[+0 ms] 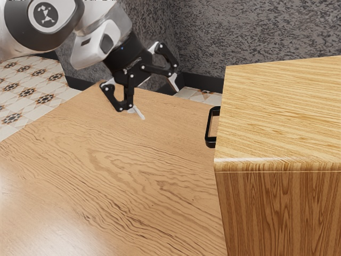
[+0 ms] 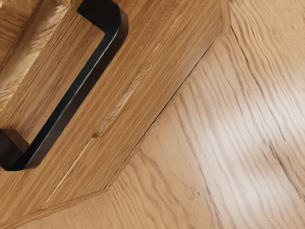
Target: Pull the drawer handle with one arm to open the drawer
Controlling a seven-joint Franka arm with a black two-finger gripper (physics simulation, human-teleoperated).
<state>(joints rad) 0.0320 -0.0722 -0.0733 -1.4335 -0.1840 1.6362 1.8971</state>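
One black two-finger hand point(image 1: 156, 99) hangs over the wooden worktop point(image 1: 106, 176), fingers point(image 1: 125, 98) spread apart, gripping nothing. The black bar handle point(image 1: 211, 127) on the wooden drawer point(image 2: 157, 62) is apart from it.

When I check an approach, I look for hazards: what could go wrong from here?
1. The open jaws are apart from the handle, so they may miss its slim bar or close on nothing.
2. They hang low over the table; the lower fingertip could scrape it.
3. The gap behind the handle looks narrow; a finger might hit the drawer front instead.
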